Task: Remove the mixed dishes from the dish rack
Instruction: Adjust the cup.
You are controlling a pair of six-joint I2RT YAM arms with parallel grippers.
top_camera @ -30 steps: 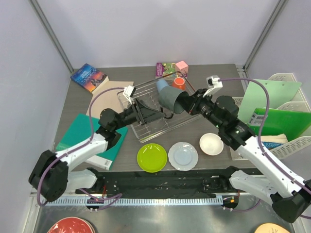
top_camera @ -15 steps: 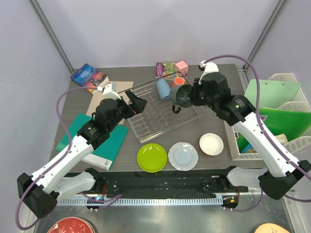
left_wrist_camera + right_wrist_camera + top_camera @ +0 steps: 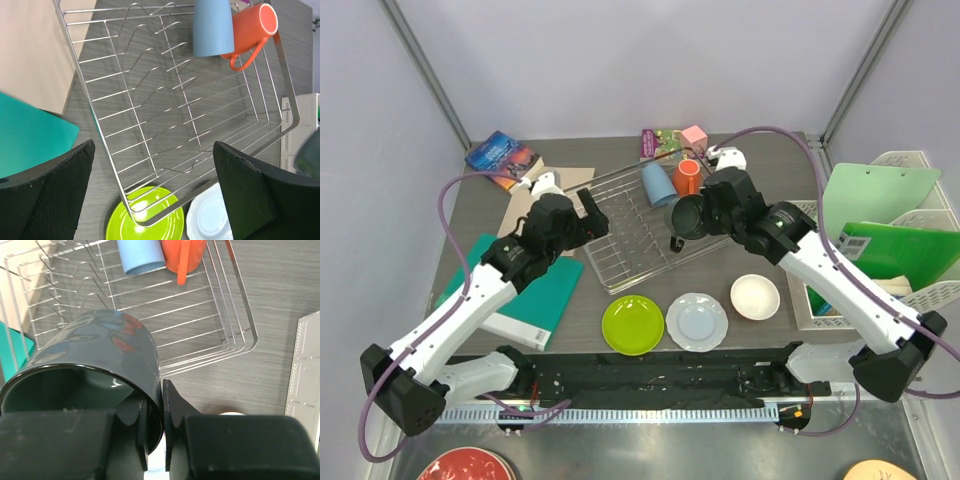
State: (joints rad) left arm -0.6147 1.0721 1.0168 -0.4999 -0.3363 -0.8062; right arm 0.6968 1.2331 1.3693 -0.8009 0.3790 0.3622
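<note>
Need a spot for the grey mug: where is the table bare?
Bare table lies between the dish rack and the white bowl, also behind the rack. Crowded: the front row of lime-green plate, pale blue-white plate and bowl.

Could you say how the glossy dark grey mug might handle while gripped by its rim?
The glossy dark grey mug looks glazed, so probably slippery. The right gripper pinches only its rim wall, so it may swing. Likely rigid but breakable if dropped.

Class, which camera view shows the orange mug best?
Left wrist: the orange mug appears large, with rim and handle clear. Top external shows it whole but small; right wrist cuts it off at the frame's top edge.
</note>
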